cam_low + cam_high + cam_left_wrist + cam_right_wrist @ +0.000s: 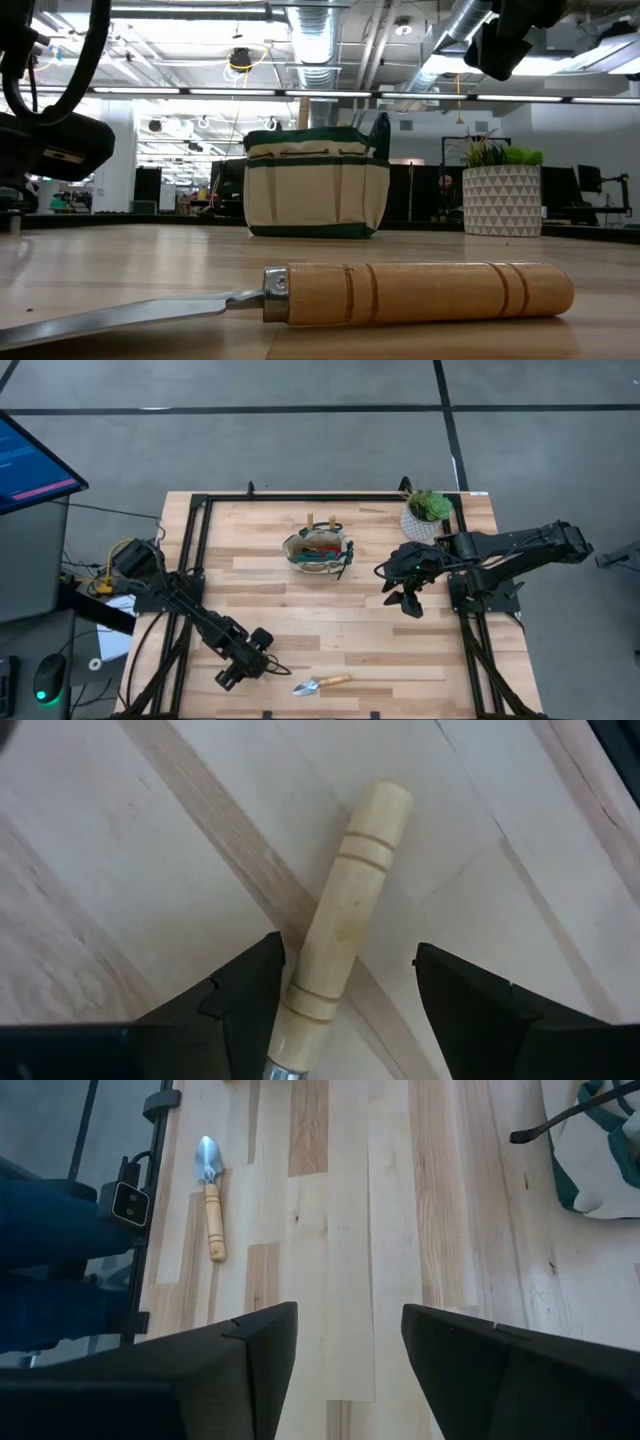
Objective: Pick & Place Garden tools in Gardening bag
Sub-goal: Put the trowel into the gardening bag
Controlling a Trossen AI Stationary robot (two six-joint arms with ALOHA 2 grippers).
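The left gripper (345, 995) hangs left of the trowel near the table's (400, 650) front edge, fingers spread either side of another tool's wooden handle (blade cut off from its camera). The right gripper (405, 598) hovers open beside the gardening bag (317, 552).

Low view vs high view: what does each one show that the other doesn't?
Only the low view: the side pockets of the gardening bag, the patterned wall of the plant pot and the room's ceiling ducts.

Only the high view: the left end effector beside the trowel, the right end effector right of the bag, tools inside the bag's mouth, and a monitor.

Both: trowel, bag, plant, table.
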